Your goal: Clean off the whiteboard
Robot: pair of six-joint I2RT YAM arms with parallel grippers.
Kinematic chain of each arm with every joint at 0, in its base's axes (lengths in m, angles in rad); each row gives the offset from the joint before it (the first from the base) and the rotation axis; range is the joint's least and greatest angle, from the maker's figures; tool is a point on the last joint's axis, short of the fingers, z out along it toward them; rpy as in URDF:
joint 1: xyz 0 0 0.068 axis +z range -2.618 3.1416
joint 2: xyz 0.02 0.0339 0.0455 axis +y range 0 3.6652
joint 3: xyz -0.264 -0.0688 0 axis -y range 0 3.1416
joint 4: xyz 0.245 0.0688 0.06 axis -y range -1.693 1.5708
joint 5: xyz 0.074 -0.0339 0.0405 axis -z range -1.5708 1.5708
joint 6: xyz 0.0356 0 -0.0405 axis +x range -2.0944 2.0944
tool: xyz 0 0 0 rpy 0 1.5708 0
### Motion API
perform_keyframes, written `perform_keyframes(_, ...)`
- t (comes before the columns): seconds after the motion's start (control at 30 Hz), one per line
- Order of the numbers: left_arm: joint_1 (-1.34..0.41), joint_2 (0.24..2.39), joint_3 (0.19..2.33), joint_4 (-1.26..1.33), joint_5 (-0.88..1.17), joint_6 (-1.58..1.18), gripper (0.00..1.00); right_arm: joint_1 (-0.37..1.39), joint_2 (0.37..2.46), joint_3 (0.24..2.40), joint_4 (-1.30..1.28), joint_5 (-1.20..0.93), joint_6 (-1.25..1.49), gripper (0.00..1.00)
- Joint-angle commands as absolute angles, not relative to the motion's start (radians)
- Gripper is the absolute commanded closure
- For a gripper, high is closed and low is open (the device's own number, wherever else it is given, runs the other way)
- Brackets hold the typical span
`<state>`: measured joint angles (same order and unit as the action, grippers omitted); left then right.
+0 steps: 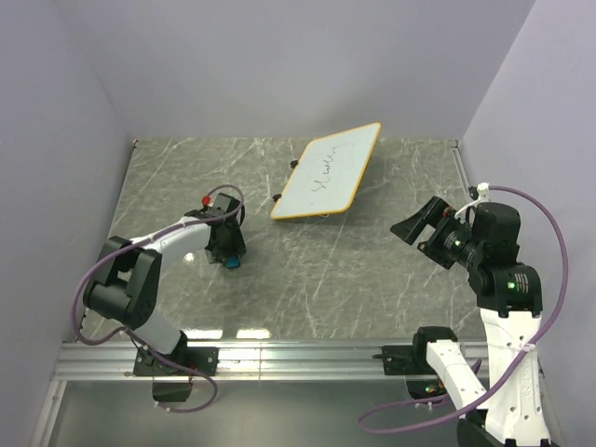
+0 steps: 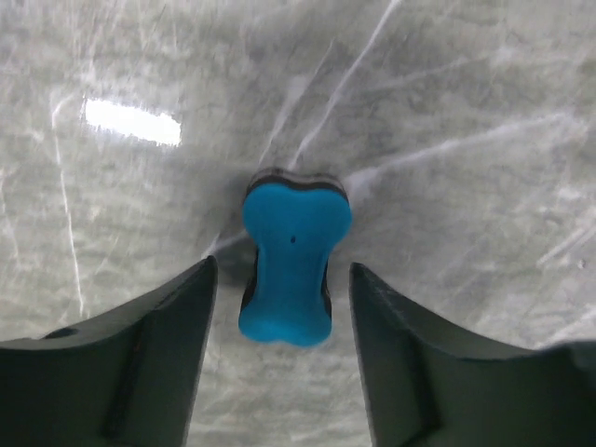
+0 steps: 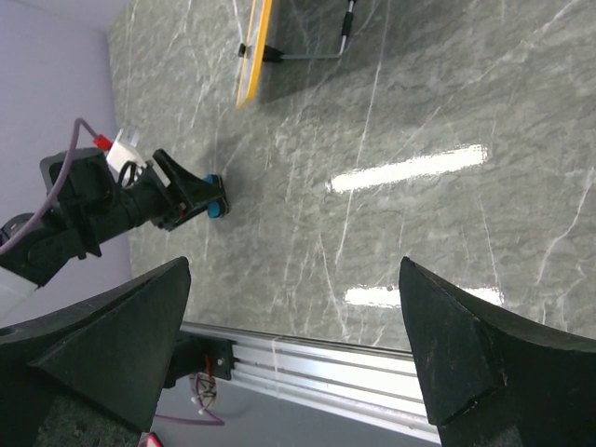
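We see the left tool (image 2: 281, 270) low over the desk (image 1: 372, 279), its two fingers (image 2: 140, 363) spread on either side of the blue bow-tie eraser (image 2: 293, 270). A gap shows on both sides, so the tool is released and grips nothing. We read that straddle as lining up a pinch across the eraser's narrow waist, the part where two fingers can catch it best. The eraser lies flat, blue face up with a dark layer under it, so the wiping side looks to be down already. The whiteboard (image 1: 326, 182) sits at the far middle of the desk, well apart from the eraser and skewed to the desk edges. It stands on small black feet (image 1: 277, 197), and the dark scribble (image 1: 331, 166) is not yet wiped. In the right wrist view its orange rim shows raised off the desk, so we'd guess it may slide or rock under wiping pressure. The right tool (image 1: 424, 223) hangs above the desk on the right, spread wide with nothing in it, near enough that it could brace the board. Task is at the pick-up step.
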<state>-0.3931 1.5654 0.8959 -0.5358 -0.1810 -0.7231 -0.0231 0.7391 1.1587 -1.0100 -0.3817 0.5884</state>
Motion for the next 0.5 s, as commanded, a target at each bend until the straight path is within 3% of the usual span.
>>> perform_keyframes(0.0,-0.394,1.598,0.885,-0.483,-0.183,-0.736,0.40,-0.006,0.756,1.164,-0.985,-0.377,0.571,0.00)
perform_keyframes(0.2,-0.393,1.647,0.884,-0.431,-0.160,-0.724,0.58,0.046,0.796,1.219,-0.989,-0.318,0.532,0.00)
perform_keyframes(0.23,-0.393,1.651,0.882,-0.423,-0.155,-0.723,0.65,0.054,0.802,1.229,-0.991,-0.310,0.520,0.00)
perform_keyframes(0.27,-0.391,1.654,0.884,-0.422,-0.153,-0.724,0.90,0.064,0.808,1.238,-0.992,-0.304,0.515,0.00)
perform_keyframes(0.3,-0.393,1.657,0.888,-0.429,-0.156,-0.729,1.00,0.072,0.822,1.259,-0.992,-0.301,0.511,0.00)
perform_keyframes(0.47,-0.393,1.583,0.957,-0.485,-0.152,-0.732,1.00,0.124,0.900,1.359,-0.940,-0.397,0.477,0.00)
